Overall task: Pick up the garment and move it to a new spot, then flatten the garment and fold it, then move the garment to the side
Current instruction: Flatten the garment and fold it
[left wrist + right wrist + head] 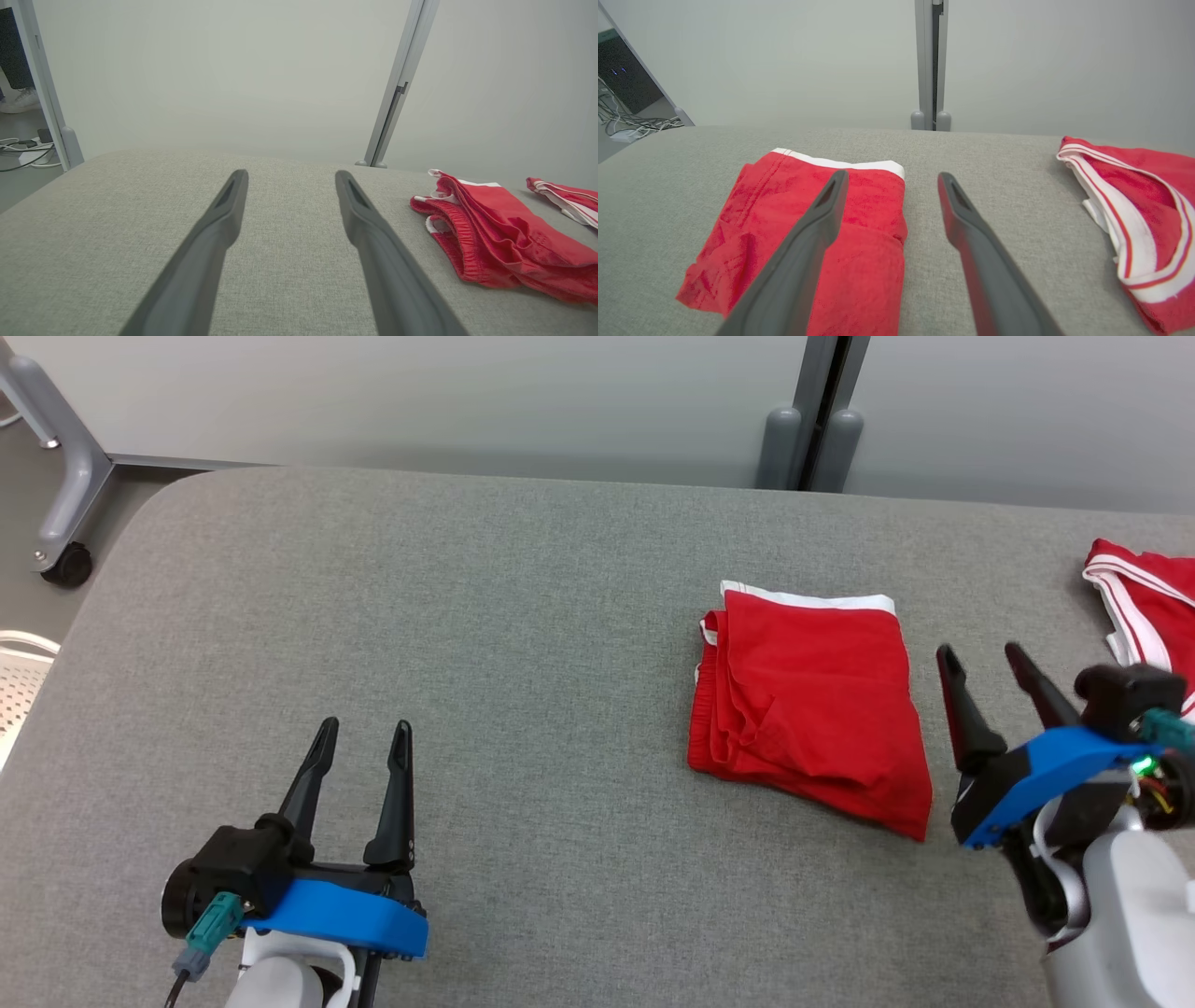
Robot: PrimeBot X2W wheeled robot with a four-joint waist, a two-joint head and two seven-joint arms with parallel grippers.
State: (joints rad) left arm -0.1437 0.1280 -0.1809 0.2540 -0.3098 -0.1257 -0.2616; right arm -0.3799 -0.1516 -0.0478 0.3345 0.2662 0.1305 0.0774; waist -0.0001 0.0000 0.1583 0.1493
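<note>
The garment (808,700) is a pair of red shorts with a white band, lying folded on the grey fabric table (523,644). It also appears at the right of the left wrist view (495,238) and at the lower left of the right wrist view (817,233). My right gripper (982,658) stands open just right of the garment, apart from it, with nothing between its fingers (892,179). At the lower left, far from the cloth, my left gripper (366,733) is open and holds nothing (289,179).
A second red garment with white stripes (1148,607) lies at the table's right edge, close behind my right gripper (1134,224). A grey partition post (810,439) stands behind the table. A wheeled frame leg (65,560) is on the floor at far left.
</note>
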